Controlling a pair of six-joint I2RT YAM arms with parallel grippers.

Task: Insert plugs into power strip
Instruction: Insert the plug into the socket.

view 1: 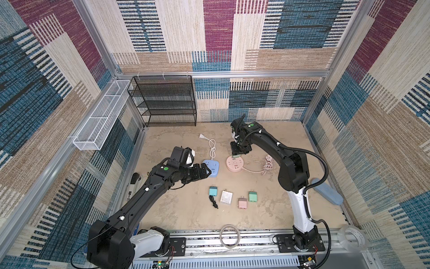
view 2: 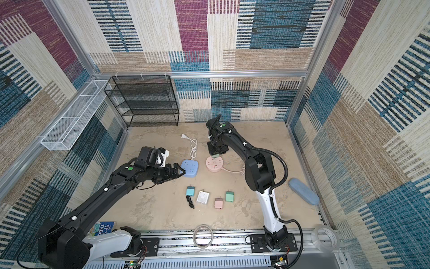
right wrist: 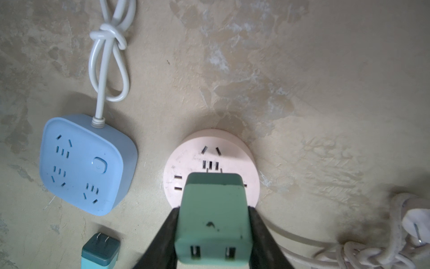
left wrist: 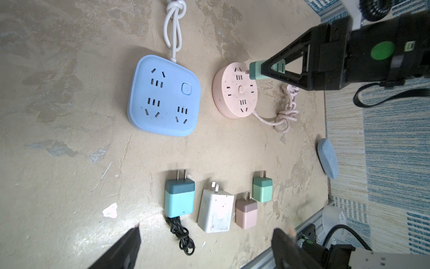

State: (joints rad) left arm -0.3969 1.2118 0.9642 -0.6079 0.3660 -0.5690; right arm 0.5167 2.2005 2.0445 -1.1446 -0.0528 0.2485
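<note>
Right claw [right wrist: 213,210] clamped on mint green plug [right wrist: 214,198], prongs down over pink round power strip [right wrist: 232,149], left claw [view 1: 207,170] wide and empty beside blue power strip [view 1: 212,165], four loose plugs [view 1: 226,197] on table [view 1: 176,209]

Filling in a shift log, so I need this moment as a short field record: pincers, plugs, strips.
right pincer: shut on held mint green plug, prongs at pink round strip
left pincer: open, empty, near blue strip
loose plugs: teal plug, white plug, pink plug, second mint green plug
blue strip sockets: all empty
</note>
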